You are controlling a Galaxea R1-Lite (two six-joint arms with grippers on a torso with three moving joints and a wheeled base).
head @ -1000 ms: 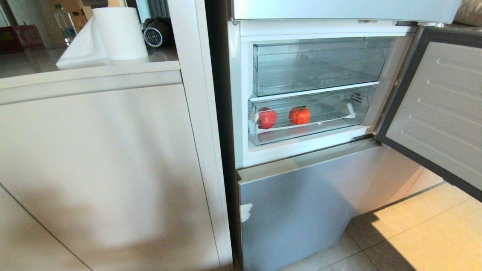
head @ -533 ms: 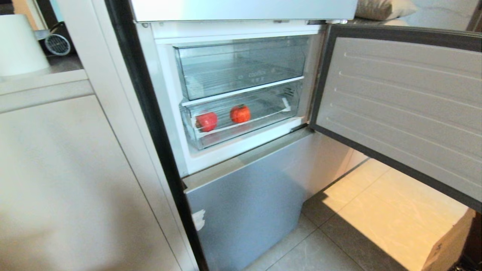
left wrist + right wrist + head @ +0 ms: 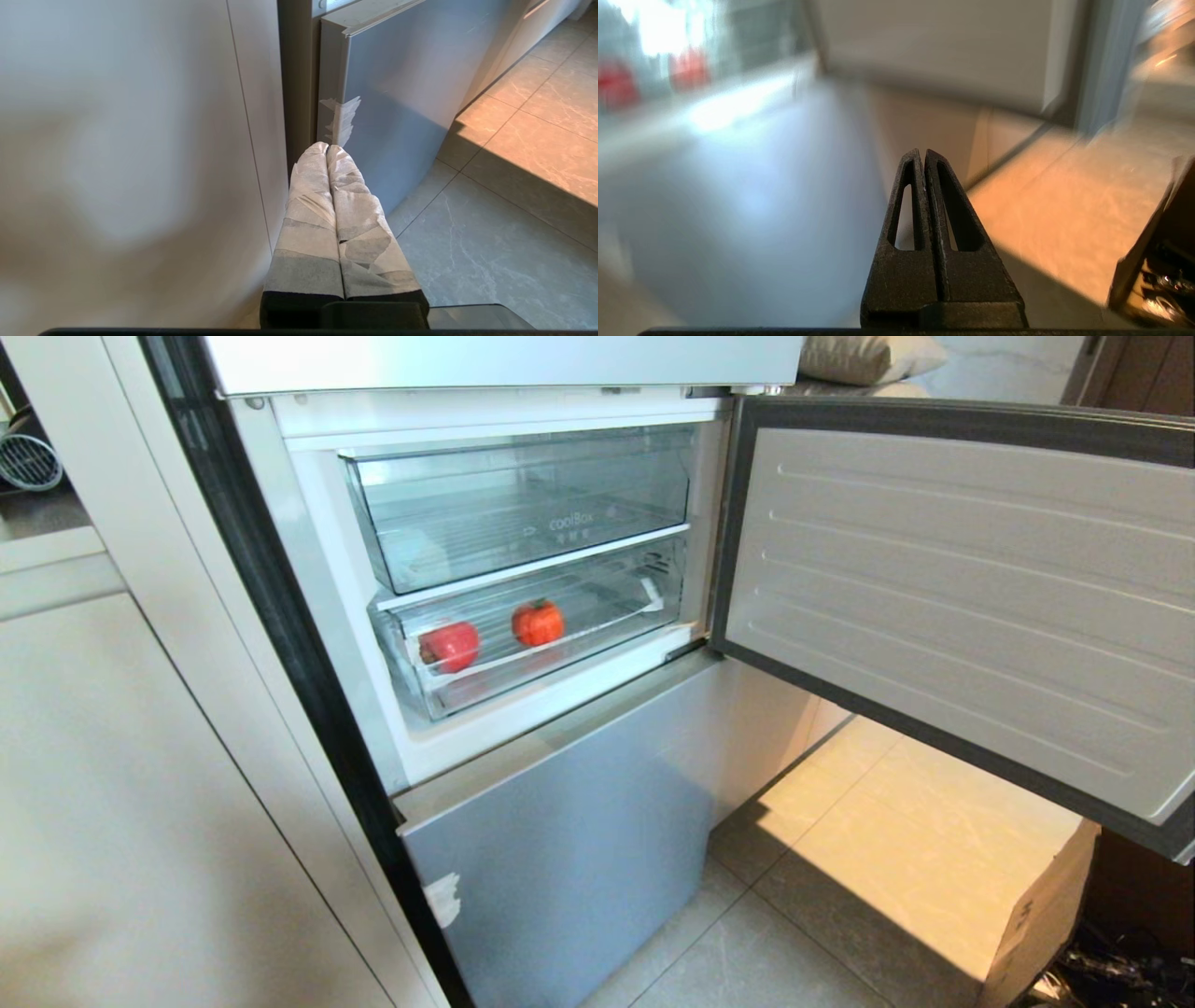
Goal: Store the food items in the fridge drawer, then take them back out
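In the head view we look down at a fridge with its door [image 3: 962,607] swung wide to the right. Inside, the deeper clear bin printed "coolBox" [image 3: 523,513] sits above the shallow fridge drawer [image 3: 560,663], which has a strip of whitish tape [image 3: 651,595] at its right front corner. Both food items lie in that drawer, a little apart: the dimpled red fruit [image 3: 451,646] towards the left end, the tomato-like fruit [image 3: 538,623] with its dark stalk end nearer the middle. Below is the grey lower fridge door [image 3: 579,840], with a scrap of white tape [image 3: 442,899] on its left edge. A cardboard box [image 3: 1036,915] stands on the tiled floor [image 3: 747,961] at lower right. Neither arm shows here.

In the left wrist view our left gripper [image 3: 327,149], its fingers [image 3: 310,210] wrapped in white tape, has its jaws pressed together and empty, hanging low beside the grey lower door and the pale cabinet panel [image 3: 140,140].

In the right wrist view our right gripper [image 3: 923,154] has its black jaws together, holding nothing. Two red blurs at the upper left are the fruits; which is which we cannot tell.
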